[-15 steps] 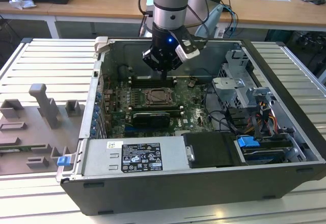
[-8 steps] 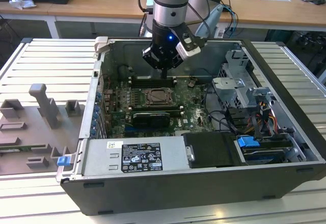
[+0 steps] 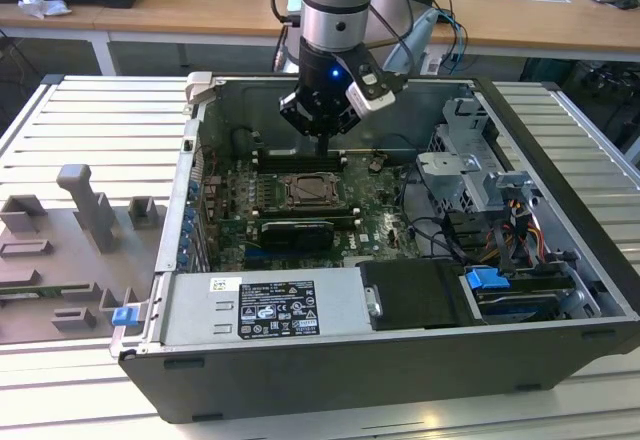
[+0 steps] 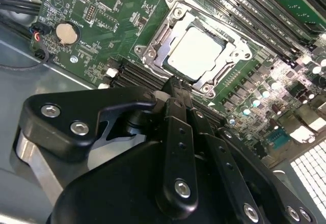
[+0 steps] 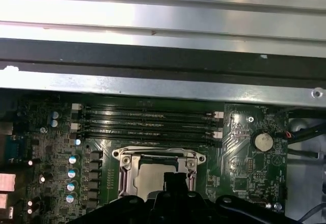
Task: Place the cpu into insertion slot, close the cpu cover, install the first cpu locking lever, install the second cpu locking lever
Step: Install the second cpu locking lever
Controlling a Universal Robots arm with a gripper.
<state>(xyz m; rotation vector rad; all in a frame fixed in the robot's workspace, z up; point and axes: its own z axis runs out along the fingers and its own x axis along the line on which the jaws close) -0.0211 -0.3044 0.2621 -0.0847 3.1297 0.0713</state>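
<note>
Scene: you are looking into an open computer case (image 3: pixel 560 360) lying on its side on a slatted metal table (image 3: pixel 90 130); the green motherboard (image 3: pixel 230 205) lies flat on the case floor.

Gripper (image 4: pixel 175 87): its black fingers (image 4: pixel 173 99) stand pressed together, nothing between them. The tips hang just above the near rim of the socket in the second wrist view; in the exterior view the gripper (image 3: pixel 325 145) sits over the far edge of the socket area.

Cpu (image 4: pixel 196 53): the pale metal face lies flat and square in the socket, also seen in the first wrist view (image 5: pixel 153 178).

Insertion slot (image 4: pixel 153 38): silvery rim on the green board, toward the exterior view's left of centre (image 3: pixel 312 192); occupied by the chip.

Cpu cover (image 4: pixel 232 43): the windowed silver frame appears to lie down around the chip rather than stand up on its hinge.

Locking levers: you cannot tell from these pictures whether either is latched.

Memory slots (image 5: pixel 147 124): long dark rows just beside the socket, on its far side from the fingers in the first wrist view.

Coin cell (image 4: pixel 64 32): on the board, well apart from the socket.

Step in hand: by judgement, placing is done and the cover looks closed, so the lever work is current.

What the move calls for: a firm, narrow push with closed tips on a thin wire lever, kept off the chip face and the nearby capacitors (image 4: pixel 246 111).
</note>
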